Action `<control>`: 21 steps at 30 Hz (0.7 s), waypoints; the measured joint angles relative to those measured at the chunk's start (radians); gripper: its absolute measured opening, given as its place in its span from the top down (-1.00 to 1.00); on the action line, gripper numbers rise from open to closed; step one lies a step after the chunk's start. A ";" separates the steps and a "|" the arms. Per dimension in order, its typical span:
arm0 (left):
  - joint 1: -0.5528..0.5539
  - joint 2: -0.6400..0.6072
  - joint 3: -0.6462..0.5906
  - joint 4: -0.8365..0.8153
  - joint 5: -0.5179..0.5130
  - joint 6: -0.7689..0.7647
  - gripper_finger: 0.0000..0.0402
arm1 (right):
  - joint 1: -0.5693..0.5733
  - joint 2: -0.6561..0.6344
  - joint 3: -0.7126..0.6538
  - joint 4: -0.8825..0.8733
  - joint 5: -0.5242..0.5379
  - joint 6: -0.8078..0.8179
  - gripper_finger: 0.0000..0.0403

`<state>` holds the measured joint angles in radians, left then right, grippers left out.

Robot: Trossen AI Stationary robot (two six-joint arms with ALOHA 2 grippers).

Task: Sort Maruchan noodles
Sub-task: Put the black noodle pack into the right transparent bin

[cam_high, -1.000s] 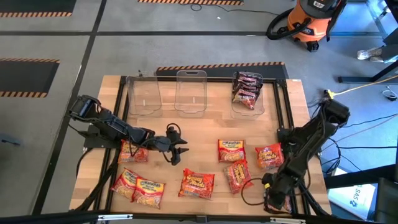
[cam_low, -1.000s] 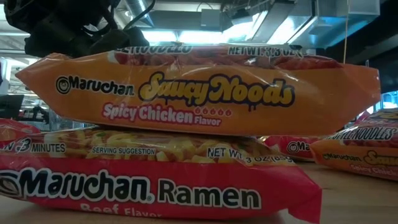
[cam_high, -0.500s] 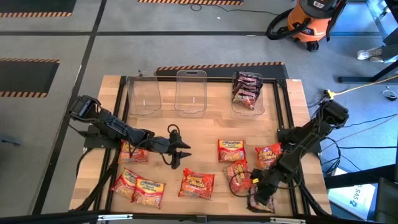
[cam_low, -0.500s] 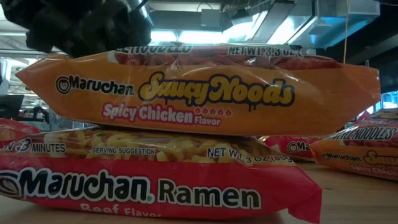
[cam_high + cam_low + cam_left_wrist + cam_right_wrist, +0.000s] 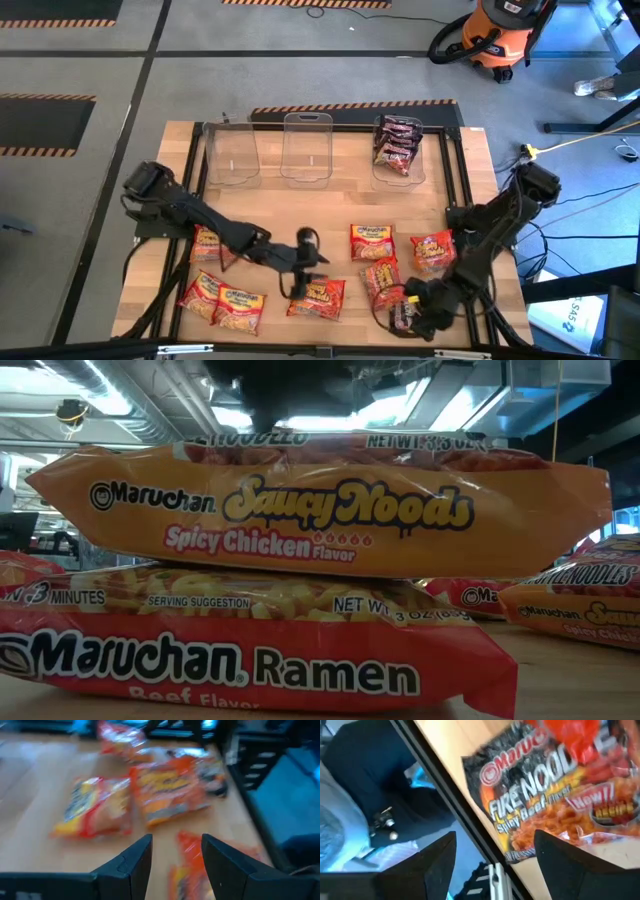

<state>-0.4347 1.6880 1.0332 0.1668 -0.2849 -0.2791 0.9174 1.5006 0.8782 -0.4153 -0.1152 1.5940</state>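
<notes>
Since a second ago the left gripper (image 5: 305,262) has slid from mid-table toward the near edge, now over the orange packet (image 5: 317,295); its fingers (image 5: 131,865) stand apart, empty. The right gripper (image 5: 408,305), also spread and apparently empty, has swung inward beside a dark packet (image 5: 555,807), lettered only in its wrist view. Far back, more dark packets (image 5: 396,143) fill the right bin (image 5: 420,172).

arms (image 5: 200,212): dark, jointed — black cable loops | pincer (image 5: 175,865): two dark flat fingers
</notes>
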 joint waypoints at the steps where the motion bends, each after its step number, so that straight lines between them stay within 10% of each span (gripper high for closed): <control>1: -0.006 0.031 0.034 0.005 0.016 0.004 0.18 | 0.018 0.000 0.003 -0.007 0.028 0.021 -0.23; 21: 0.038 0.673 0.736 -0.003 0.251 0.039 0.18 | 0.223 0.007 0.003 -0.158 0.326 0.126 -0.23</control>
<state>-0.3968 2.3606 1.7696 0.1638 -0.0339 -0.2405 1.1403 1.5074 0.8813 -0.5734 0.2103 1.7198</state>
